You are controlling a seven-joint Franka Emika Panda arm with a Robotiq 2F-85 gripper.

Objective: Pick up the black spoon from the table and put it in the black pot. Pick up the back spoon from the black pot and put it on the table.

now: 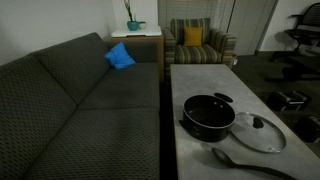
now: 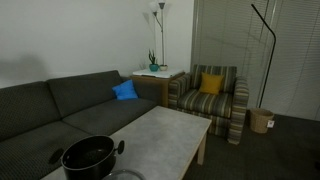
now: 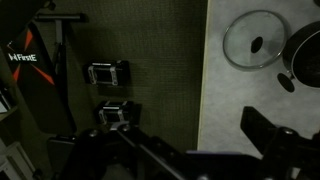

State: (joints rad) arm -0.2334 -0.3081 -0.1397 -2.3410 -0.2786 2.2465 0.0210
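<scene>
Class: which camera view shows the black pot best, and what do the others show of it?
An exterior view, with the black pot whole: rim, handles, dark inside. In an exterior view it is cut off at the bottom edge. The wrist view cuts it off at the frame edge.

We see a round black pot (image 1: 208, 115) with a smooth, glossy wall, a round glass lid (image 1: 259, 132) with a shiny metal rim, a slim black spoon (image 1: 250, 163) with a dull finish, a long light grey table (image 1: 195, 80) with a matt concrete-look top, and a dark sofa (image 1: 60, 110) in coarse woven cloth.
</scene>
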